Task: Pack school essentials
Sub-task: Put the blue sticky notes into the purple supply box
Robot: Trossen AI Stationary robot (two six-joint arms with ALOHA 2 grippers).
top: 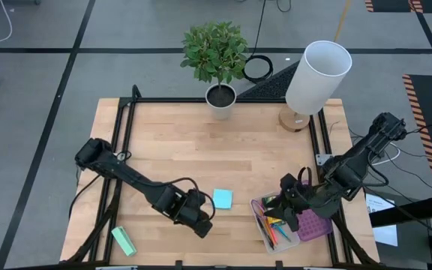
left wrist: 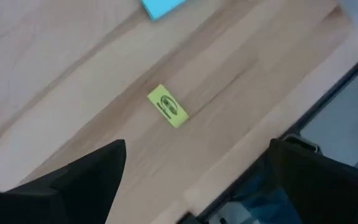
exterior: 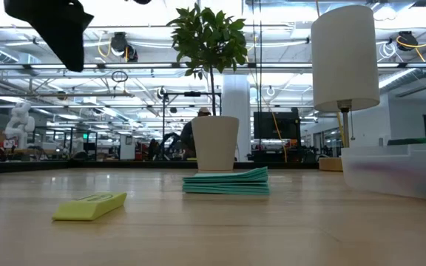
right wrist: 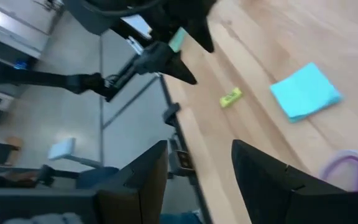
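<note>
At seven o'clock on the table (top: 163,150), hard by the near edge: mint-green block (top: 124,241), no part of the packing. At six o'clock, also close to the near edge: left gripper (left wrist: 197,146), hanging well above the wood with fingers (left wrist: 86,177) spread wide and nothing between them. Just ahead of those fingers, flat on bare wood: tiny yellow piece (left wrist: 168,106), not yet packed. Looks light, stiff and thin, so likely to skate or flip if nudged. Best pinched across its short width, coming straight down with one finger on each long edge. A touch farther in, toward the centre: light-blue sticky-note pad (top: 222,198), also loose on the table and apart from the tray. Judged light but soft at the edges, with fanning sheets. Better taken low across two opposite sides, squeezing the whole stack at once. At five o'clock: clear tray (top: 265,241), already holding orange and red pencils (top: 271,227), with something purple (top: 315,223) at its right side, too unclear to name. Over the tray's far rim: right gripper (top: 291,210), fingers parted a moderate way, empty. At twelve o'clock, on the far edge: potted plant (top: 216,56). At one o'clock: white lamp (top: 317,71).
</note>
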